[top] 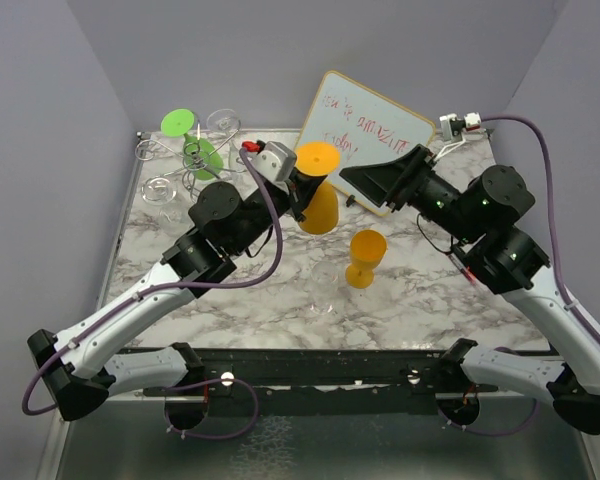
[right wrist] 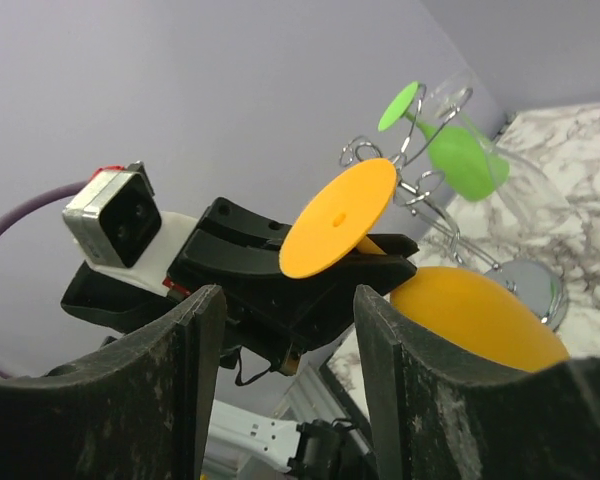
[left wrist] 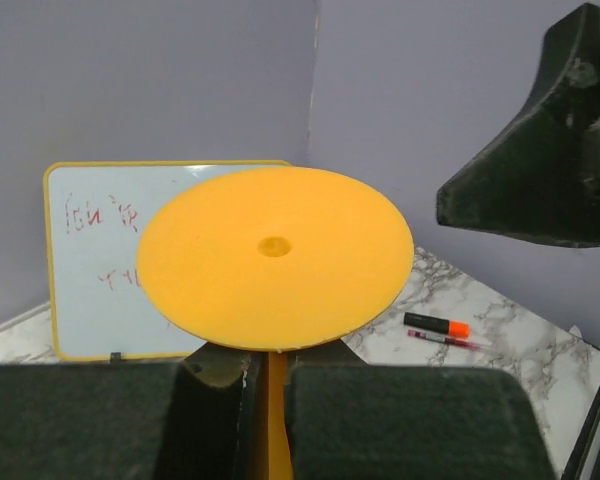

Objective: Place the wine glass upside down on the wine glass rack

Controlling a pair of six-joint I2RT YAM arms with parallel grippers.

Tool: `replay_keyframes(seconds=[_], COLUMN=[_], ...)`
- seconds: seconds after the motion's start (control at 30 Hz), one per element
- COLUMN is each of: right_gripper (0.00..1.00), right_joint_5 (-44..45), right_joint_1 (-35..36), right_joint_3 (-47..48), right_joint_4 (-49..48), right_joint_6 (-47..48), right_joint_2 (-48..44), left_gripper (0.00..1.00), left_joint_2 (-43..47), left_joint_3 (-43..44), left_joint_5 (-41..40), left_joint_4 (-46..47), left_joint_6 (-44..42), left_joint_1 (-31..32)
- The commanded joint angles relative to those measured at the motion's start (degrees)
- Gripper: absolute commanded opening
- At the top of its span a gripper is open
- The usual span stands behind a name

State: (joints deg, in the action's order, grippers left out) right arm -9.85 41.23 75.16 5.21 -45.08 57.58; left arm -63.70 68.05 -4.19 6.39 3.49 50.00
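While the left gripper (left wrist: 270, 395) jaws clamp the stem of the inverted orange plastic wine glass (top: 318, 205), transport is the step in hand. Next: hand the glass over to the right gripper, which takes it by the foot. Right gripper (right wrist: 288, 310) jaws half open, empty.

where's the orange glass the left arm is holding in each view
top external: orange glass at centre, inverted.
left wrist: its foot fills the middle.
right wrist: foot centre, bowl lower right.
shared landmark: left gripper clamping its stem.

Lilac walls (top: 40, 120), marble tabletop (top: 410, 300), whiteboard (top: 365, 125) at bk.
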Motion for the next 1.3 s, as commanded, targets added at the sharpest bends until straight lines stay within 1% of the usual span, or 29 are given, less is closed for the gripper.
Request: replay_keyframes(seconds=[0.0,0.07,0.1,0.23,0.37,0.57,0.7,0.87,0.97,1.0,1.03,1.07,1.17,1.27], right_gripper=[0.56,0.52,0.51,0.45,0.38,0.31,0.29,0.25,0.15,0.09,0.03,0.01,0.01,0.01], right_joint_5=[-1.44,0.09,0.62,1.36,0.95,1.60,1.52,0.72,1.15,1.49,1.62,1.85,3.55,6.54], right_joint_1=[0.13,0.08,0.08,0.08,0.03,0.08,0.10,0.12,0.10,0.10,0.08,0.03,0.12,0.08], right_joint_3=[1.83,2.47,2.60,2.42,0.70,-1.20,-4.31,-5.85,-6.72,-6.77,-6.71,-6.62,-6.66,-6.89], right_joint_4=[4.93,6.52,6.96,7.40,5.16,4.32,-0.26,-2.68,-3.51,-3.54,-3.62,-3.63,-3.56,-2.47], right_joint_6=[-5.40,-6.59,-7.26,-10.01,-12.52,-16.22,-18.52,-20.72,-21.64,-21.77,-21.92,-21.95,-21.87,-21.36], right_joint_2=[1.12,1.68,1.89,2.93,3.16,3.07,2.47,2.94,2.59,2.48,2.43,2.32,1.74,0.68], left_gripper=[0.00,0.00,0.00,0.00,0.00,0.00,0.00,0.00,0.00,0.04,0.12,0.21,0.49,0.68], left_joint_2=[2.39,2.82,3.21,4.07,4.55,5.57,6.35,6.82,7.37,7.68,8.05,8.54,10.01,11.99], left_joint_3=[-1.94,-2.77,-3.29,-5.54,-6.96,-9.42,-10.44,-10.78,-11.52,-11.91,-12.42,-12.85,-13.70,-14.21], left_joint_5=[6.22,8.07,8.32,8.53,9.33,10.31,11.34,12.14,11.97,11.60,10.87,10.12,7.47,4.76], left_joint_4=[3.19,3.46,3.92,5.82,6.55,7.13,7.68,7.76,7.71,7.75,7.94,8.06,8.37,8.05], left_joint_6=[-3.17,-3.22,-4.52,-5.10,-5.40,-5.83,-6.20,-6.39,-5.79,-5.04,-4.02,-2.37,3.21,12.47], left_joint_1=[0.28,0.28,0.28,0.28,0.28,0.28,0.28,0.28,0.28,0.28,0.28,0.30,0.28,0.28])
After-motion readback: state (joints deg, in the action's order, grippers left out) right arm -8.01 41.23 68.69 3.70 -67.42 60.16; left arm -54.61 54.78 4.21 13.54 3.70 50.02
